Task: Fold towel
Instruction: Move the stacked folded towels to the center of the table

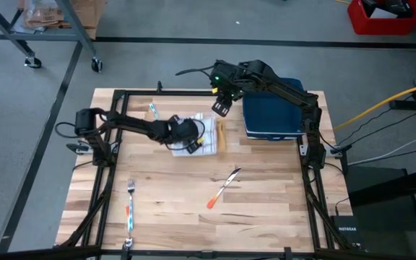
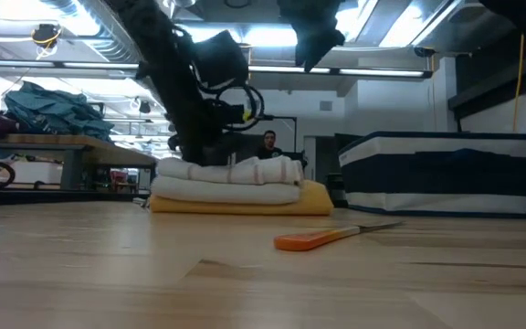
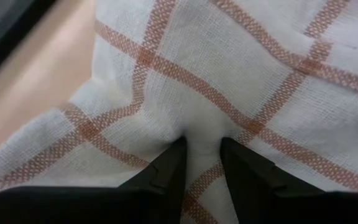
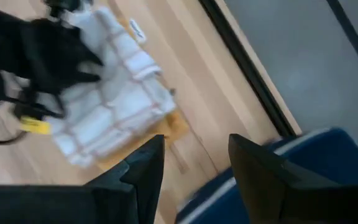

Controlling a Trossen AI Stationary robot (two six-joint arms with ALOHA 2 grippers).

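Note:
A white towel with orange check stripes (image 1: 202,139) lies folded on a flat yellow piece (image 1: 221,137) at the table's middle back. In the low view the towel (image 2: 231,178) is a thick stack on that yellow piece (image 2: 245,204). My left gripper (image 1: 191,137) is down at the towel's left side and shut on its cloth (image 3: 201,93). My right gripper (image 1: 221,105) hangs open and empty above the table, behind the towel's right end. It also shows in its wrist view (image 4: 194,168), which looks down on the towel (image 4: 114,106). My left gripper pinches a raised pucker of the towel's top cloth (image 3: 201,140) between its two fingers. The fingers (image 3: 166,171) come slanting down from the table's left. Creases run out from the pinch, and the rest of the towel lies on the stack.
A dark blue lidded bin (image 1: 271,115) stands at the back right. An orange-handled knife (image 1: 222,189) lies in front of the towel and a blue-and-white-handled fork (image 1: 130,209) at the front left. A small object (image 1: 152,110) lies at the back left. A person (image 2: 268,143) shows beyond the table.

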